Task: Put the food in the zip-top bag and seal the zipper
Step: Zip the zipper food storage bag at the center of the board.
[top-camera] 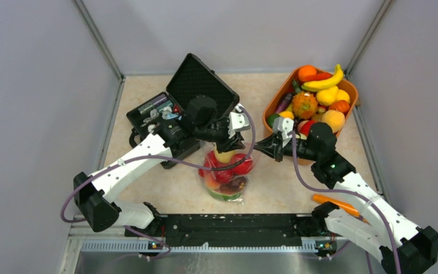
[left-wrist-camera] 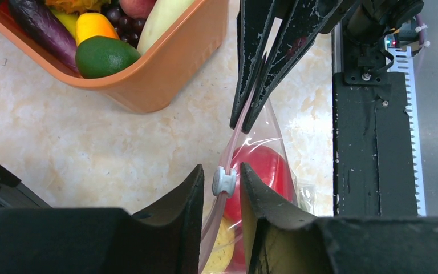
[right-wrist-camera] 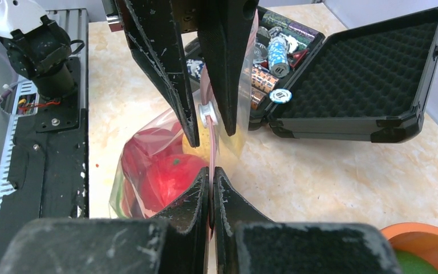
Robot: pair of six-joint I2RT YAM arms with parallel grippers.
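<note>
The clear zip-top bag (top-camera: 228,177) stands upright at the table's middle, full of food: red apples (right-wrist-camera: 171,174), a yellow piece (left-wrist-camera: 222,251) and a green piece at the bottom. Its pink zipper strip (left-wrist-camera: 236,134) runs taut between my grippers. My right gripper (right-wrist-camera: 211,171) is shut on the strip's end; it also shows in the top view (top-camera: 264,147). My left gripper (left-wrist-camera: 222,171) closely straddles the white slider (left-wrist-camera: 224,181) on the strip. Its jaws are slightly apart, with a small gap on one side of the slider. It also shows in the top view (top-camera: 236,140).
An orange basket (top-camera: 274,105) at the back right holds more toy fruit and vegetables. An open black foam-lined case (top-camera: 199,85) with small wrapped items stands at the back left, just behind the bag. An orange carrot-like stick (top-camera: 336,204) lies by the right arm.
</note>
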